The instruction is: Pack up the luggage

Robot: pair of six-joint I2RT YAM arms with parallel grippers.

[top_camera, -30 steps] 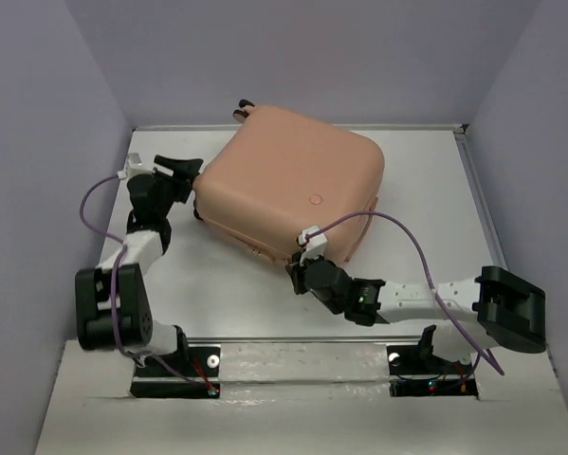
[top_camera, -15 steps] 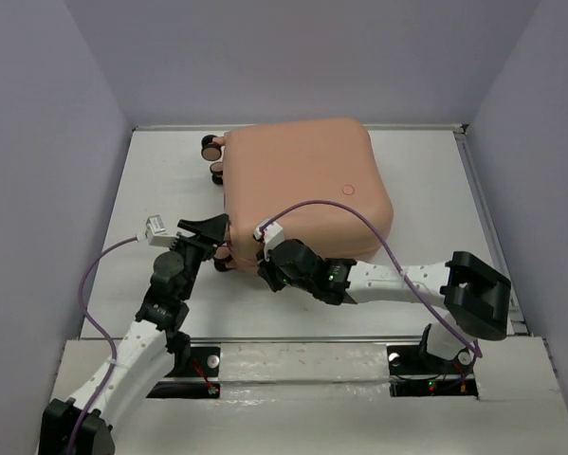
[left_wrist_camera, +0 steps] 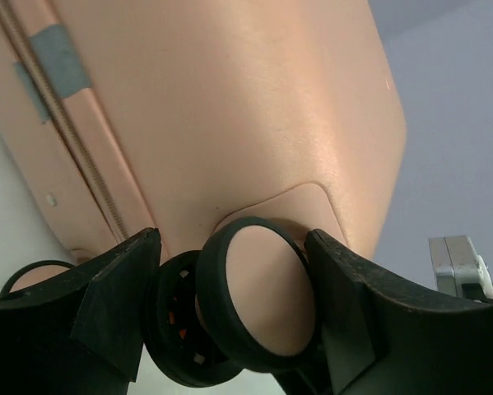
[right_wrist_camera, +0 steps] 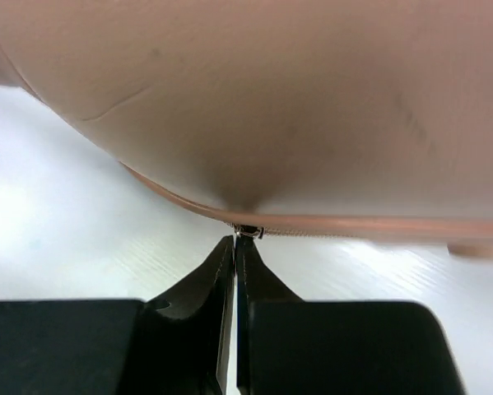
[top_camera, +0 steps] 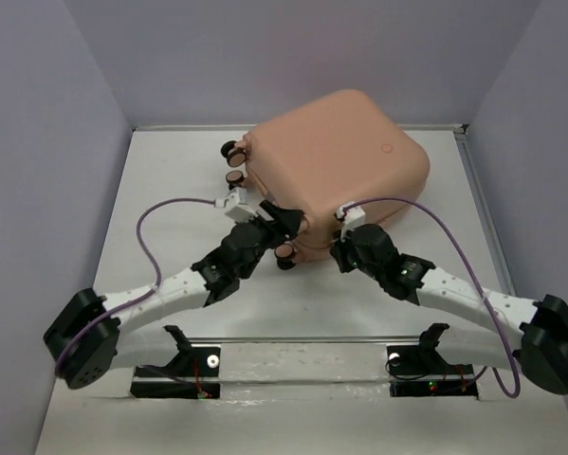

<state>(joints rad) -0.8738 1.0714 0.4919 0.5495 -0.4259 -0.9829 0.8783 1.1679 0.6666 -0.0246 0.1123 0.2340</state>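
Observation:
The luggage, a closed peach-pink hard-shell suitcase, lies flat at the back centre-right of the table. Its round button mark faces up. My left gripper is at its near-left corner. In the left wrist view the jaws stand on both sides of a black-and-pink wheel, touching it. My right gripper is at the near edge of the shell. Its fingers are pressed together on the small metal zipper pull on the zipper line.
Three more wheels stick out at the suitcase's left side. The white table is boxed by lilac walls on the left, back and right. Purple cables loop over both arms. A grey tape patch sits by the zipper.
The suitcase has turned and shifted toward the back right. My left arm moved right and toward the front with the wheel it already held. My right gripper moved right along the near edge.

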